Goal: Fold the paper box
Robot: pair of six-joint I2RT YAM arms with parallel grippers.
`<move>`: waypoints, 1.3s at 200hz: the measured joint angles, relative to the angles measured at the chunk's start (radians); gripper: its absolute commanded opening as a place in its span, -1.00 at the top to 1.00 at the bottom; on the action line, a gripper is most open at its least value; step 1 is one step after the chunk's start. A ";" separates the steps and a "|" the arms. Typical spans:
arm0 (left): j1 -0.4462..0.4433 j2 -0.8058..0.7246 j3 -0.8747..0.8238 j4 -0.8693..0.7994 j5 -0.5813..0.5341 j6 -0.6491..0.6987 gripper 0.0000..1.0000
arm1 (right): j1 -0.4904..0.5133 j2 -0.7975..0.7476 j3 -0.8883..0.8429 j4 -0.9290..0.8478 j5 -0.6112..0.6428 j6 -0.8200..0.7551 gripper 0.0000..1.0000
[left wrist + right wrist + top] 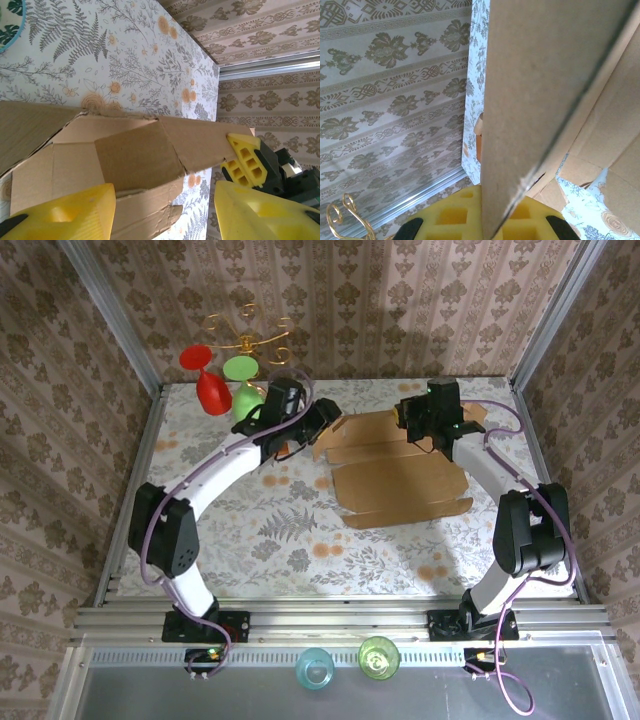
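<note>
The paper box is a tan cardboard sheet, partly folded, lying right of the table's middle with its far wall raised. My left gripper is at the box's far left corner. In the left wrist view it is partly open, and a folded side flap of the box lies between its yellow fingers. My right gripper is near the middle of the raised wall. In the right wrist view it is shut on an upright panel seen edge-on. Its yellow fingers pinch the wall's edge.
A red glass and a green glass stand by a gold rack at the back left, close to the left arm. A teal cup and a green cup sit on the front ledge. Patterned walls enclose the table.
</note>
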State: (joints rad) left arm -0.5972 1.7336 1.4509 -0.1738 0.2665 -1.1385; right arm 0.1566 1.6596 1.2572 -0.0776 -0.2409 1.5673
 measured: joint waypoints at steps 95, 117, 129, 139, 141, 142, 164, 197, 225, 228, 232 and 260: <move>-0.037 0.130 0.096 0.053 0.045 -0.060 -0.06 | -0.003 0.024 0.000 0.021 -0.023 0.004 1.00; -0.042 0.140 0.099 0.059 0.049 -0.079 0.28 | -0.005 0.026 0.000 0.023 -0.026 0.004 1.00; -0.043 0.150 0.107 0.064 0.050 -0.091 0.44 | -0.005 0.026 -0.001 0.024 -0.026 0.005 1.00; -0.043 0.158 0.112 0.069 0.051 -0.092 0.45 | -0.006 0.026 -0.003 0.027 -0.026 0.005 1.00; -0.043 0.159 0.113 0.071 0.051 -0.094 0.45 | -0.006 0.026 -0.003 0.027 -0.026 0.005 1.00; -0.043 0.159 0.113 0.071 0.051 -0.095 0.44 | -0.006 0.026 -0.003 0.027 -0.026 0.006 1.00; -0.043 0.165 0.113 0.072 0.051 -0.095 0.13 | -0.015 0.026 -0.014 0.027 -0.026 0.008 1.00; -0.040 0.111 0.084 0.058 0.027 -0.043 -0.01 | -0.025 0.002 -0.023 -0.003 -0.020 0.014 1.00; 0.001 -0.096 -0.100 0.047 0.006 -0.004 0.16 | -0.041 -0.047 -0.009 -0.096 -0.006 0.028 1.00; 0.009 -0.124 -0.126 0.047 0.003 -0.006 0.20 | -0.043 -0.052 -0.006 -0.106 -0.006 0.028 1.00; 0.017 -0.149 -0.151 0.050 0.001 0.002 0.24 | -0.045 -0.057 0.000 -0.119 -0.002 0.031 1.00; 0.064 -0.269 -0.375 0.129 -0.009 -0.012 0.47 | -0.056 -0.090 0.024 -0.183 0.003 0.050 1.00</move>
State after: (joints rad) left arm -0.5327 1.4643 1.0763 -0.0444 0.2573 -1.1507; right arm 0.1005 1.5692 1.2812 -0.2604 -0.2379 1.6176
